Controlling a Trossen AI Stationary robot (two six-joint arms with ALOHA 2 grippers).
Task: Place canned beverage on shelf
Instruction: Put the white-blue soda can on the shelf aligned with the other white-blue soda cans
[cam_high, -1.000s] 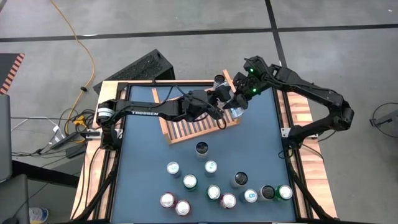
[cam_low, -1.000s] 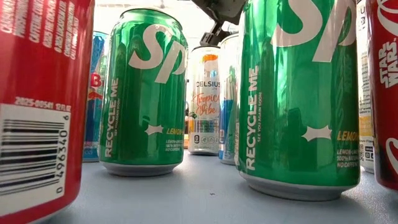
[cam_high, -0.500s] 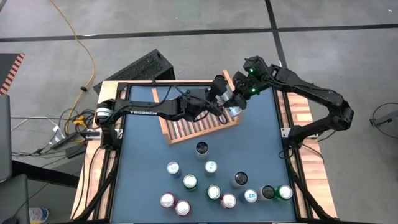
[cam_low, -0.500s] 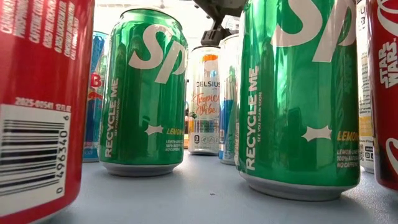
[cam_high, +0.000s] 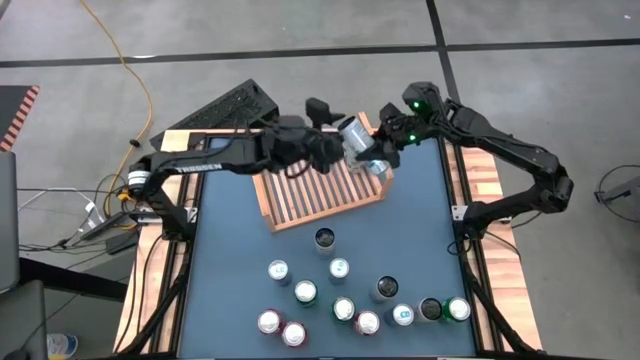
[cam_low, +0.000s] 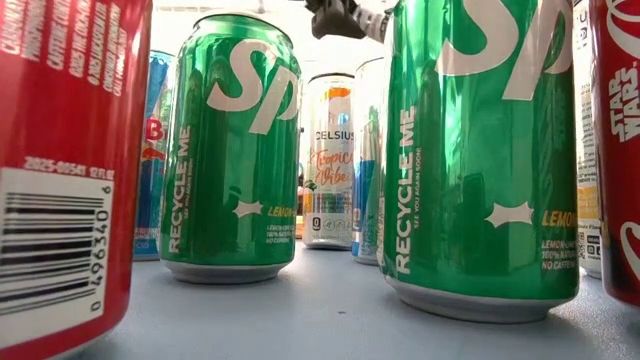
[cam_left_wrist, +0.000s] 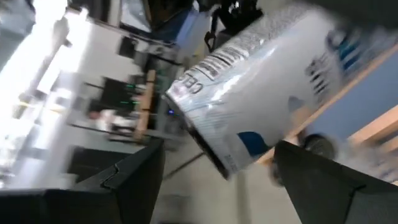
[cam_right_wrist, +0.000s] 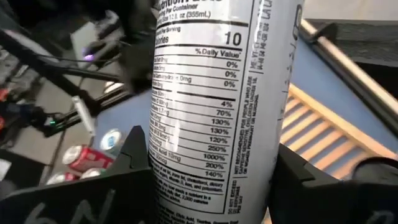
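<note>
Pulled back off the white can (cam_high: 357, 137), left gripper (cam_high: 322, 158) now spread apart over the shelf (cam_high: 318, 186); right gripper (cam_high: 378, 160) clamped around it, tilted above the shelf's far corner for placing.

Overhead looks straight down; low sits among cans; both wrist cameras closely share one can (cam_right_wrist: 205, 106).

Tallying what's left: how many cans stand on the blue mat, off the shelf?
12: one can nearest the shelf, eleven cans clustered toward the front edge; arms might hide more.
</note>
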